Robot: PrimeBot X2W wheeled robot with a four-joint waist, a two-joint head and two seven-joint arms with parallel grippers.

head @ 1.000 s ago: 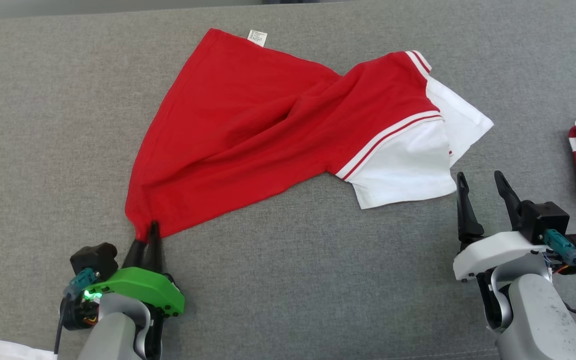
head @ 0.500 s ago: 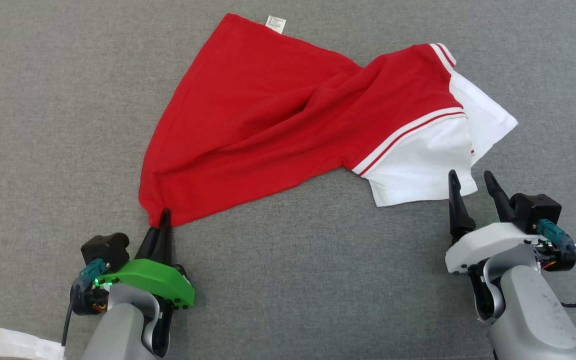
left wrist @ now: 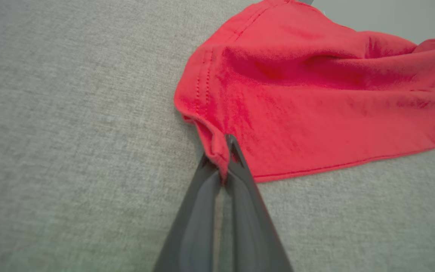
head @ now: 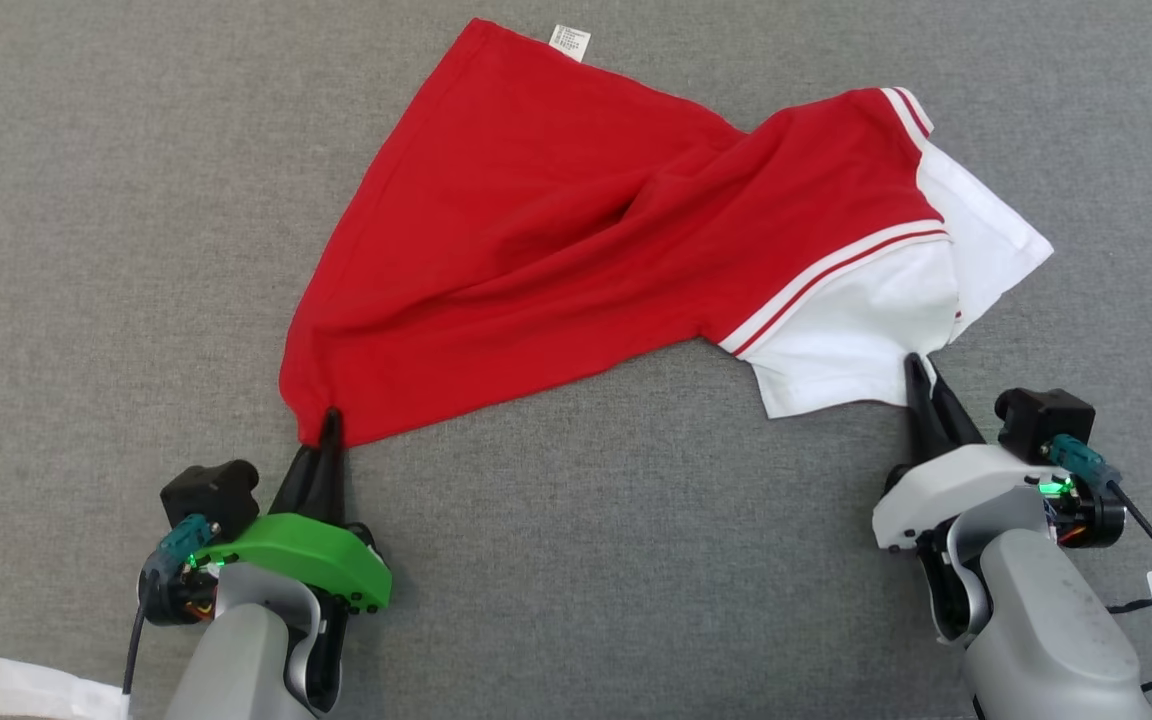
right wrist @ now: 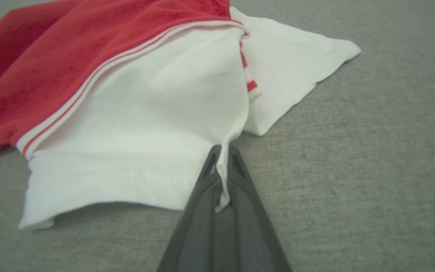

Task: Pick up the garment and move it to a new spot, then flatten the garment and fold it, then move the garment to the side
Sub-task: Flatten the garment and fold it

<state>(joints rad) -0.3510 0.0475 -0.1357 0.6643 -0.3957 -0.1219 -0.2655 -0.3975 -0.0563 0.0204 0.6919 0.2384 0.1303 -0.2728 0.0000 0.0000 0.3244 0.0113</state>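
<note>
The shirt lay on the grey cloth surface in the upper middle of the head view. It was not flat. Deep folds ran across the red part, and the white part on the right was doubled over itself.

The left gripper stood at the lower left of the head view with its fingers pressed together on the lowest red corner of the shirt. In the left wrist view the stitched hem was pinched between the two finger tips of this gripper, and the red cloth spread away to the upper right of that picture.

The right gripper stood at the lower right of the head view. It too was closed, on the lower corner of the white part. In the right wrist view a thin strip of white cloth ran down between the tips of this gripper.

So each arm held the corner nearest to it. All the shirt lay above both grippers in the head view, away from the robot. Its near edge ran from the left gripper to the right one, rising in the middle and loose rather than tight. Its long axis went from the lower left to the right of the picture, and the small label marked the far corner at the top.

In my judgement the coming move depended on this line between the two held corners. If the arms went apart along it, the loose near edge would become straight, and the shirt could then be lifted or drawn flat.
</note>
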